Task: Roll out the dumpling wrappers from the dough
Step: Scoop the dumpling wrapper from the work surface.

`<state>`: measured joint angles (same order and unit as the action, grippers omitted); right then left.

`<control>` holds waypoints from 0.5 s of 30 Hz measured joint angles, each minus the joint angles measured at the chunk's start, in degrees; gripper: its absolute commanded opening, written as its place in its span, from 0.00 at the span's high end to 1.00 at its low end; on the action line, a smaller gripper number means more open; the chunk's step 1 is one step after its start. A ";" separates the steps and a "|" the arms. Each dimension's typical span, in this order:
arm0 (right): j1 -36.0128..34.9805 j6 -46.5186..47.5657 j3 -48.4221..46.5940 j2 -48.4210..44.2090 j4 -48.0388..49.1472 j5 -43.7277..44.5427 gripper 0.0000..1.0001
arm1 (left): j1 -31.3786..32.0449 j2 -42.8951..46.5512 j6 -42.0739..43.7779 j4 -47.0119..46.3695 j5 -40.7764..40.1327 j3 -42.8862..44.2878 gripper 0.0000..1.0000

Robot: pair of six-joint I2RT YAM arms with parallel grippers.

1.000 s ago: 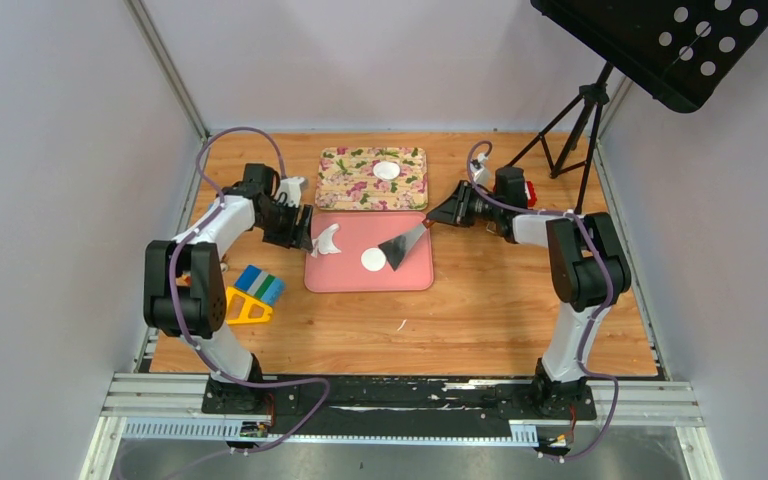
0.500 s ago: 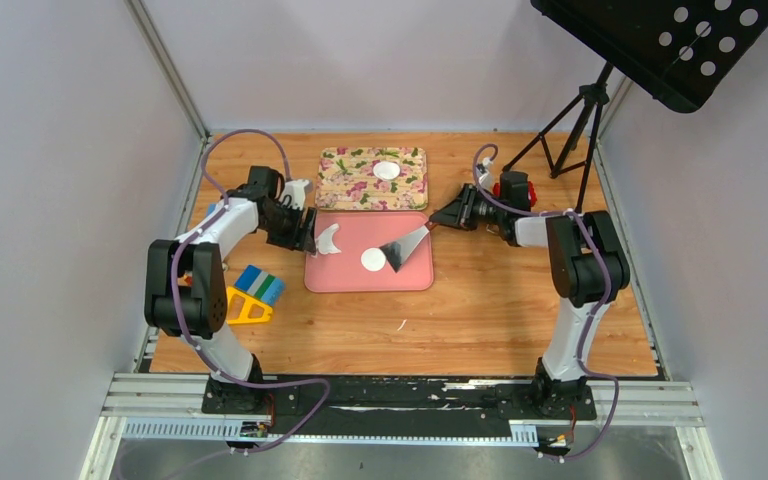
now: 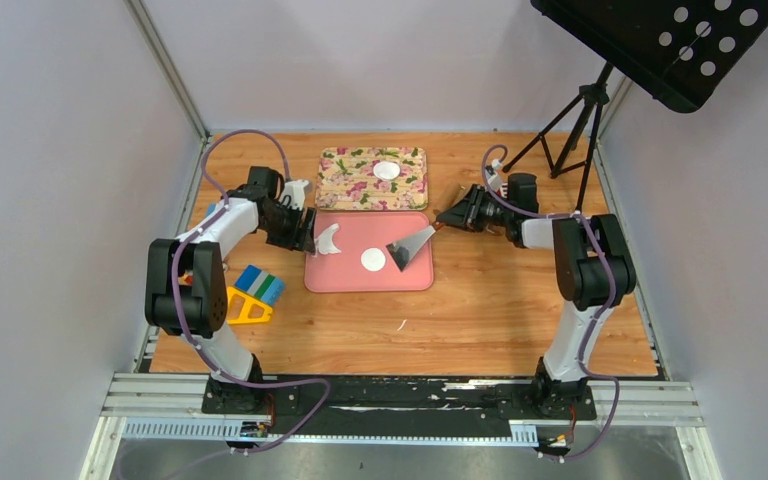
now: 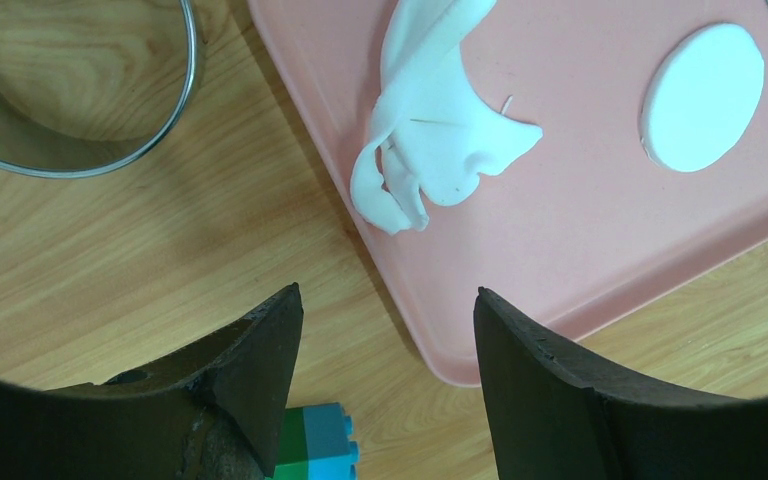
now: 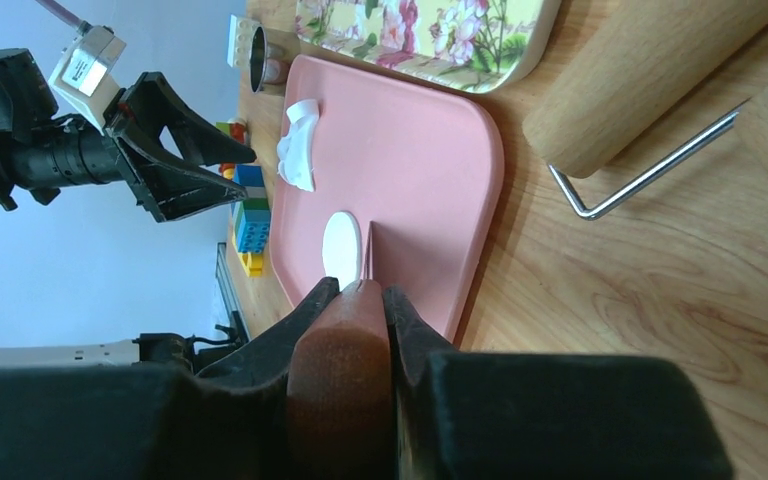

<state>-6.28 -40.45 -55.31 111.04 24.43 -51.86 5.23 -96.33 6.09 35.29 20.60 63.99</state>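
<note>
Around dough (image 4: 440, 130) and pink mat (image 4: 610, 230): ring cutter (image 5: 258, 58), toy blocks (image 3: 258, 283), rolling pin (image 5: 650, 80).

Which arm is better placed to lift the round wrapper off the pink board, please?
Probably right: the right gripper is shut on the scraper, blade beside the wrapper; the left gripper hangs open by the dough scraps.

Two dumpling wrappers (image 3: 373, 260) (image 3: 387, 170), one dough scrap (image 3: 328, 240), one pink board (image 3: 360, 281), one floral tray (image 3: 345, 186), one scraper (image 3: 407, 247).
</note>
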 measured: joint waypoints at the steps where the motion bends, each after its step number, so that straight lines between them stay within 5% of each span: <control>1: 0.00 0.46 0.09 -0.74 -0.63 0.31 1.00 | 0.00 0.02 0.00 0.00 -0.11 0.00 0.29; 15: -0.72 -4.15 1.92 1.90 6.82 1.27 1.00 | 0.79 -1.62 -0.87 -1.55 -0.11 -1.11 0.30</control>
<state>-7.01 -44.60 -53.39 112.95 31.24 -50.59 6.02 -97.95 5.21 33.74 20.49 62.87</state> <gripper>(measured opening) 0.185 0.706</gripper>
